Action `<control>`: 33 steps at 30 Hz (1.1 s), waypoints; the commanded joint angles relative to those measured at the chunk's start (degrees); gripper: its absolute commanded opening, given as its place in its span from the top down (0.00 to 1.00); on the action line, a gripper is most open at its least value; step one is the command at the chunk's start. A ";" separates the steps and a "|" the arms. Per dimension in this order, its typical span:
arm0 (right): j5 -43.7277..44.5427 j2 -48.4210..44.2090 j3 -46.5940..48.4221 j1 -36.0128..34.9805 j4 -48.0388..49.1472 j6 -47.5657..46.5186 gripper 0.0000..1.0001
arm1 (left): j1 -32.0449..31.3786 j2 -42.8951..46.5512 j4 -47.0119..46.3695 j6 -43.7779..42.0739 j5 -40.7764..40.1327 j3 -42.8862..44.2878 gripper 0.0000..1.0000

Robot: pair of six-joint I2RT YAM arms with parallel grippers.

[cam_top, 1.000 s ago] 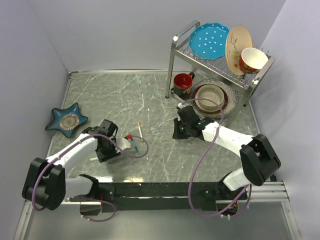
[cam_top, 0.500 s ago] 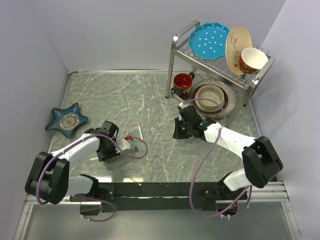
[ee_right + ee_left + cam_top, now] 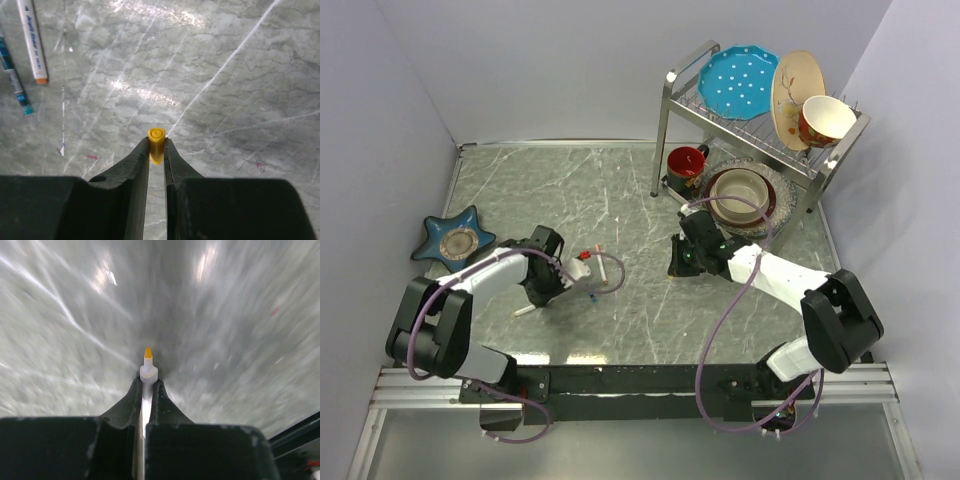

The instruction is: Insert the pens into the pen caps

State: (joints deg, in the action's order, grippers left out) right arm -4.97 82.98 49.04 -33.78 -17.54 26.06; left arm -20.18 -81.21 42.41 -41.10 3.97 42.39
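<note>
My left gripper (image 3: pixel 548 288) (image 3: pixel 147 385) is shut on a white pen (image 3: pixel 148 371). Its orange tip sticks out past the fingertips, and its other end shows below the gripper in the top view (image 3: pixel 525 311). My right gripper (image 3: pixel 680 262) (image 3: pixel 157 150) is shut on the yellow-orange cap (image 3: pixel 156 144), held at the fingertips just above the table. A second white pen (image 3: pixel 32 42) (image 3: pixel 603 266) with an orange end and the blue-teal pen (image 3: pixel 12 75) lie on the table between the arms. I see no red-orange cap on its own.
A blue star-shaped dish (image 3: pixel 453 240) sits at the left. A metal dish rack (image 3: pixel 760 110) with plates and a cup stands at the back right. Beside it are a red mug (image 3: pixel 687 165) and stacked bowls (image 3: pixel 745 195).
My left gripper has moved to the right, closer to the pens lying on the table, and has shut on the white pen. The right gripper has barely moved.
</note>
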 commanded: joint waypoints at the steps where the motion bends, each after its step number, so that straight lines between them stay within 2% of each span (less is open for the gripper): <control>1: 2.07 1.04 -0.78 0.47 2.51 -0.14 0.81 | -0.99 1.84 -4.26 5.58 11.06 4.54 0.99; 6: 2.42 4.55 -1.14 0.47 3.48 -0.66 0.78 | -1.79 9.04 -11.89 14.53 10.62 3.75 0.99; 14: 2.77 11.68 0.27 0.56 3.56 -1.37 0.72 | -1.88 21.42 -21.04 26.49 17.29 4.02 0.99; 17: 3.39 11.94 -0.43 0.47 4.44 -1.28 0.65 | -1.96 25.83 -29.90 35.54 21.68 2.26 0.99; 19: 3.56 12.47 -0.17 0.56 4.10 -1.80 0.61 | -1.96 29.50 -37.27 48.77 25.10 -0.54 0.99; 21: 4.18 12.03 0.27 0.38 3.22 -2.33 0.56 | -1.96 31.02 -43.97 55.74 30.38 -1.87 0.99; 22: 4.27 10.81 0.36 0.47 3.04 -2.77 0.54 | -1.96 32.76 -46.69 58.56 32.05 -3.96 0.99; 23: 4.18 9.84 0.36 0.30 2.95 -3.12 0.48 | -2.05 33.65 -51.77 61.20 33.11 -4.94 0.99; 24: 4.27 8.70 0.18 -0.14 2.95 -3.30 0.45 | -2.05 34.70 -54.34 66.36 34.17 -5.99 0.99; 26: 4.18 4.57 -0.25 -0.84 2.69 -4.18 0.39 | -2.05 37.34 -58.39 70.61 34.96 -8.29 0.99; 33: 1.55 -10.35 -1.49 -5.24 3.12 -3.83 0.29 | -2.23 36.65 -54.72 78.97 35.94 -5.57 0.99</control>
State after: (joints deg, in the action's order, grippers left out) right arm -2.85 81.80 47.92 -36.36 -15.79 23.00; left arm -22.20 -44.05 -9.30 29.63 36.86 34.37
